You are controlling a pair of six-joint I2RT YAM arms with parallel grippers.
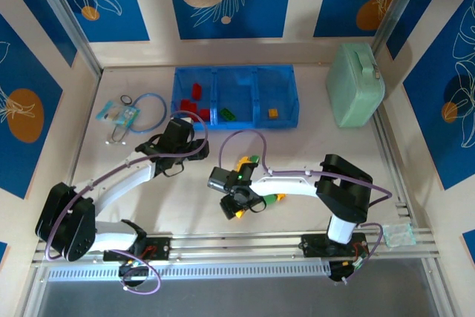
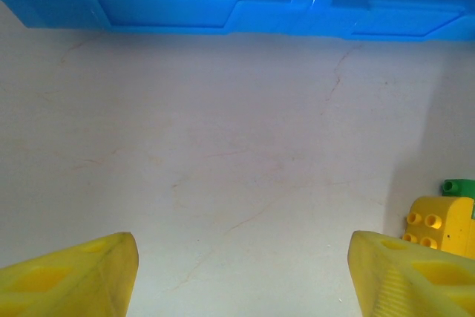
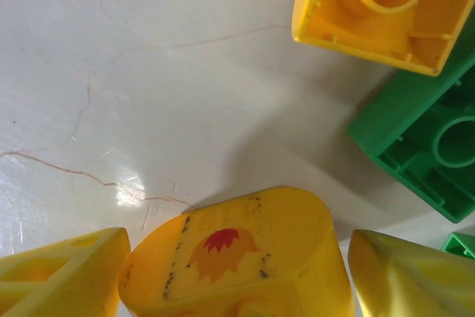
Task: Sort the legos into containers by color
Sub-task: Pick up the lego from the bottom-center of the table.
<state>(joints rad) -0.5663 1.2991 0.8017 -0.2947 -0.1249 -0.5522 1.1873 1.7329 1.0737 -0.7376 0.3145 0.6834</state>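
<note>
A: Nearest to the printed brick [image 3: 230, 261], the yellow one with the flame mark?

B: Right end effector [image 3: 239, 241], by far. Released, fingers [image 3: 67, 276] wide, straddling that brick on the bench [image 3: 148, 72]. Touching or nearly so on one side, a sliver of gap on the other. Not yet clenched.

A: Long axis?

B: Hard to settle. Spans almost the whole gap from finger to finger, but cut off by the lower edge of the wrist view.

A: And from there to the tray [image 1: 295, 98]?

B: Farther from the bases and a little to the right, seen from above. Right compartment [image 1: 282, 90], already holding one orange brick [image 1: 273, 113]. Probably a close, a lift, then a reach that way.

A: Left end effector [image 2: 243, 246]?

B: Also released, empty, over bare bench just short of the tray's near wall. Well apart from the printed brick.

A: Anything gained from the wrist view?

B: The print, plus an upturned yellow brick [image 3: 371, 12] and an upturned green brick [image 3: 419, 146], near enough to snag. From above, a mere yellow speck under the end effector, yet the whole route to the tray.
</note>
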